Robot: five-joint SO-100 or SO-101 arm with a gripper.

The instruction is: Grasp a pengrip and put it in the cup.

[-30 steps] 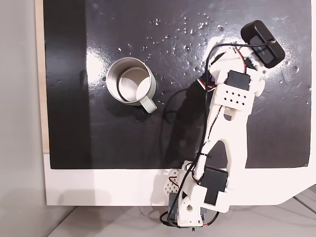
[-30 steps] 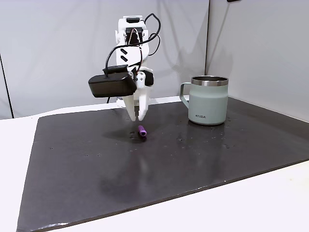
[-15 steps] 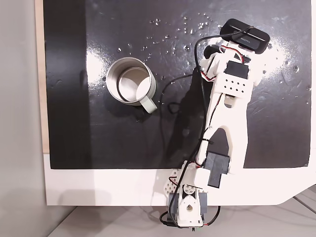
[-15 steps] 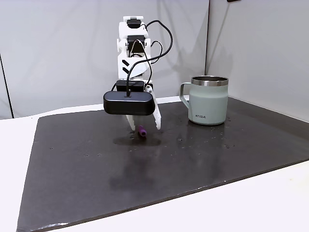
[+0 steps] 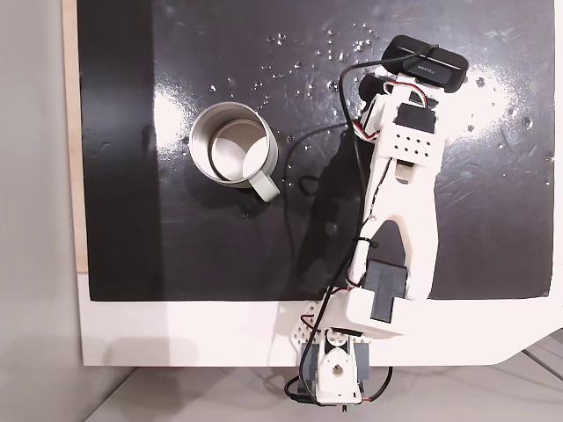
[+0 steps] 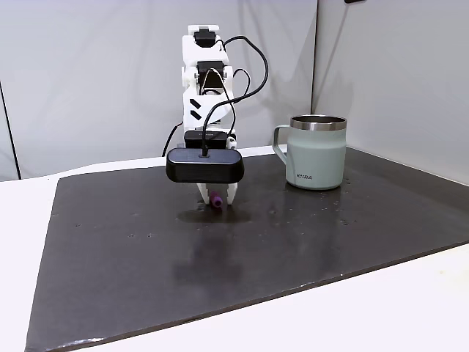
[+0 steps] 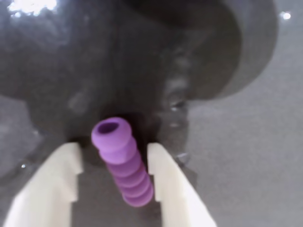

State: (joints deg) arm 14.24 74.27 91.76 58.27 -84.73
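The purple ribbed pengrip (image 7: 124,165) lies on the dark mat, and in the wrist view it sits between my two white fingers. The right finger (image 7: 163,182) is at its side, while a gap separates it from the left finger (image 7: 52,184). My gripper (image 7: 113,150) is open and low on the mat around the pengrip (image 6: 217,199). In a fixed view from the side the gripper (image 6: 218,196) hangs under its black camera block. The silvery mug-shaped cup (image 5: 233,145) stands upright well to the left of the arm in the fixed view from above, and right of the gripper in the side view, cup (image 6: 316,155).
A black mat (image 6: 308,242) covers most of the white table. Small shiny specks (image 5: 339,44) are scattered on the mat near the arm's wrist. The arm's base (image 5: 339,374) stands at the table's near edge, with black cables hanging beside it.
The wrist has turned and the gripper has come down and opened around the pengrip, which a second ago lay just below the fingertips. The cup has not moved.
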